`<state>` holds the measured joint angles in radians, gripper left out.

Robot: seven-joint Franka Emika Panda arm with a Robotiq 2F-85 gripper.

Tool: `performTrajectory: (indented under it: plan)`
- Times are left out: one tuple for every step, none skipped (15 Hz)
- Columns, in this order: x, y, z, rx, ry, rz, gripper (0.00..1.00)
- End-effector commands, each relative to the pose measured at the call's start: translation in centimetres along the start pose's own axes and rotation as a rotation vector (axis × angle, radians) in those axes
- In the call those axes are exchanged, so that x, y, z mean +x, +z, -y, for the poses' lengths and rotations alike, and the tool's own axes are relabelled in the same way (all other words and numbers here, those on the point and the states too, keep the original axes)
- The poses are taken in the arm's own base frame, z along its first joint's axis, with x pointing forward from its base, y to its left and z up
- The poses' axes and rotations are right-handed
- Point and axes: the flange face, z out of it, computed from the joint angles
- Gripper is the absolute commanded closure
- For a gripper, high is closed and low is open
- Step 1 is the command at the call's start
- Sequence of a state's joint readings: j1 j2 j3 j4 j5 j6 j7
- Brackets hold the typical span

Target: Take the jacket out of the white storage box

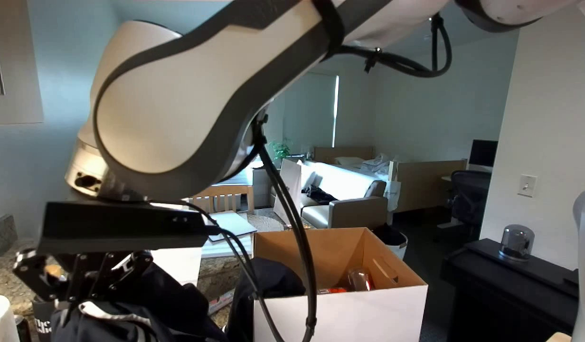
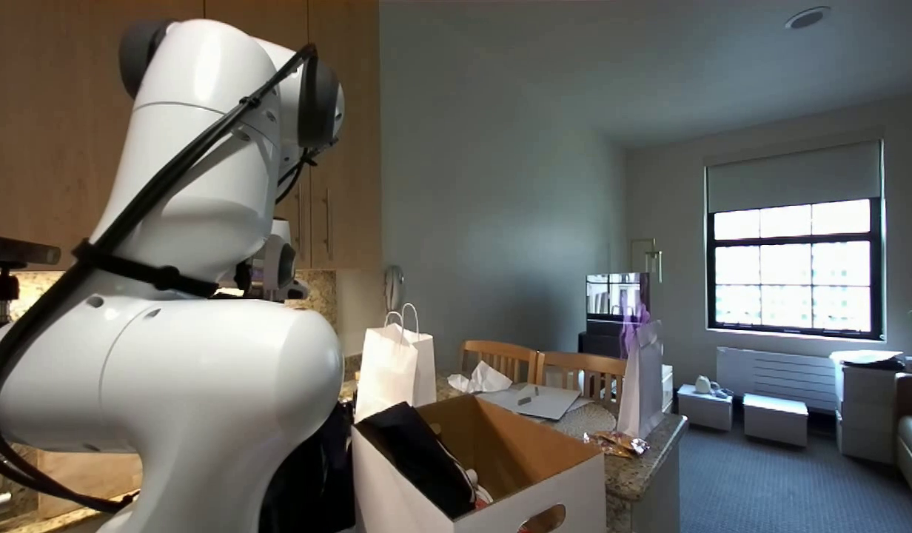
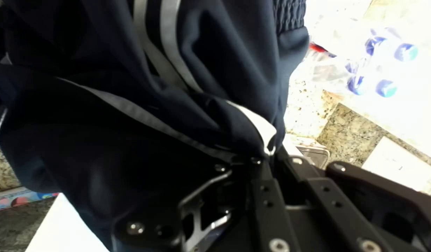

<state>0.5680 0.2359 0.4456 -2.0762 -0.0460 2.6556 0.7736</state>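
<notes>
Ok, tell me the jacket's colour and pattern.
The jacket is dark navy to black with parallel pale stripes, clearest in the wrist view.

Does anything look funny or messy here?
Yes, the black jacket looks odd: it's bunched up in the pincer, with part slung over the rim of the white storage box instead of folded neatly.

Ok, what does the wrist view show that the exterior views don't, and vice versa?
Only the wrist view: blue bottle caps and the gathered elastic edge of the dark jacket.
Only the exterior views: the brown inside of the white storage box, and a slatted wooden chair.
Shared: dark jacket and granite countertop everywhere; gripper in the wrist view and an exterior view.
</notes>
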Motion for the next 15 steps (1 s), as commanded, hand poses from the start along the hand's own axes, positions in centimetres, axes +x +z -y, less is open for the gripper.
performTrajectory:
  plan:
    - [-0.9, 2.6, 1.4, 0.030, -0.041, -0.006, 0.98]
    - [-1.6, 3.3, 1.6, 0.030, -0.054, 0.008, 0.98]
    - [-2.3, 4.0, 1.9, 0.026, -0.064, 0.029, 0.66]
    - [-2.7, 4.4, 2.1, 0.021, -0.079, 0.040, 0.65]
    - [-3.0, 4.7, 2.3, 0.016, -0.083, 0.052, 0.60]
    - [-2.9, 4.8, 2.4, 0.011, -0.084, 0.052, 0.54]
    - [-2.6, 4.8, 2.4, 0.008, -0.084, 0.045, 0.48]
    - [-2.1, 4.6, 2.3, 0.007, -0.077, 0.033, 0.41]
    - [-1.3, 4.4, 2.0, 0.002, -0.066, 0.021, 0.35]
    - [-0.3, 4.0, 1.5, -0.005, -0.049, 0.007, 0.28]
    - [0.6, 3.5, 0.8, -0.011, -0.033, -0.008, 0.23]
    - [1.8, 2.8, -0.3, -0.022, -0.004, -0.018, 0.15]
    - [2.9, 2.2, -1.4, -0.030, 0.021, -0.031, 0.09]
    - [4.1, 0.9, -3.0, -0.043, 0.058, -0.038, 0.02]
    - [5.1, -0.6, -4.6, -0.055, 0.100, -0.041, 0.01]
